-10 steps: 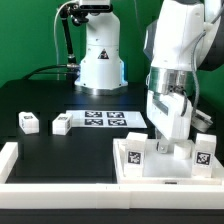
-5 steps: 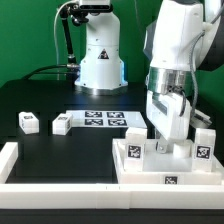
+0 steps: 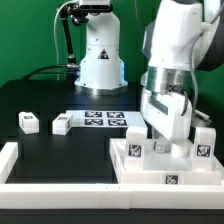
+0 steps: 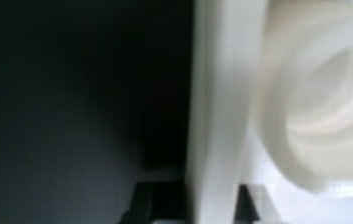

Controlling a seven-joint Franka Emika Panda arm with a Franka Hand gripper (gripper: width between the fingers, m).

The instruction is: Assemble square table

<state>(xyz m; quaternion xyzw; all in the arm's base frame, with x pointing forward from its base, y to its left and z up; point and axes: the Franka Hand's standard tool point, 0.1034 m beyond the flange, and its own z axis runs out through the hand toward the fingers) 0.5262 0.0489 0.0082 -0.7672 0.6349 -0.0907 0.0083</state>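
Exterior view: the pincer (image 3: 165,142) hangs low over the white plastic square tray-like tabletop (image 3: 140,174), which lies directly beneath it. How far it stands open cannot be told.

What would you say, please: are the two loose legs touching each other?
Apart. The exterior view shows bare black surface between the leg nearer its left edge and the other leg.

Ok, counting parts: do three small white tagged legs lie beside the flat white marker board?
No, only two legs lie beside the marker board.
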